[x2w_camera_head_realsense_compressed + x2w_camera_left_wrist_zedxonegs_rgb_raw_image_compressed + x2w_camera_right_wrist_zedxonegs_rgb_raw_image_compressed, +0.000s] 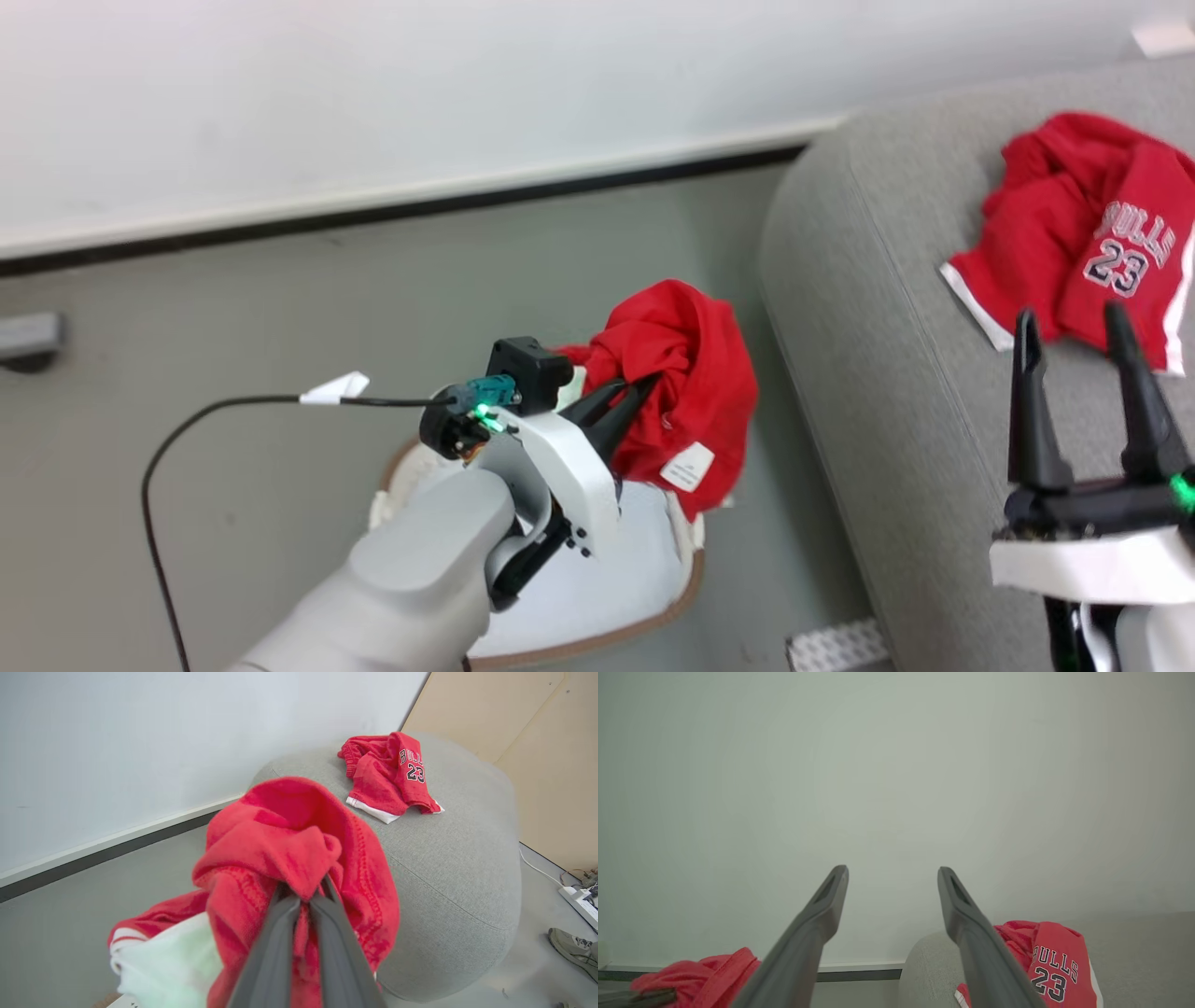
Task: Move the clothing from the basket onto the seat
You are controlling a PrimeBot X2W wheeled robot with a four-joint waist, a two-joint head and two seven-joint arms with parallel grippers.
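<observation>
Clothing: bright red soft fabric garment w/ white trim, pinched in closed left gripper, hangs over oval cream plastic basket, 9 o'clock of big light grey fabric seat. 2nd red lettered garment lies on seat, head view 2 o'clock. Empty right gripper, fingers spread. Step: carry to 3 o'clock, keep high so hem clears seat edge, drop beside 2nd piece. Left wrist view adds shoe, power strip; head view gives basket.

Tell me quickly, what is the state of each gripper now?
The left gripper is closed on the red garment.
The right gripper is open and empty.
</observation>
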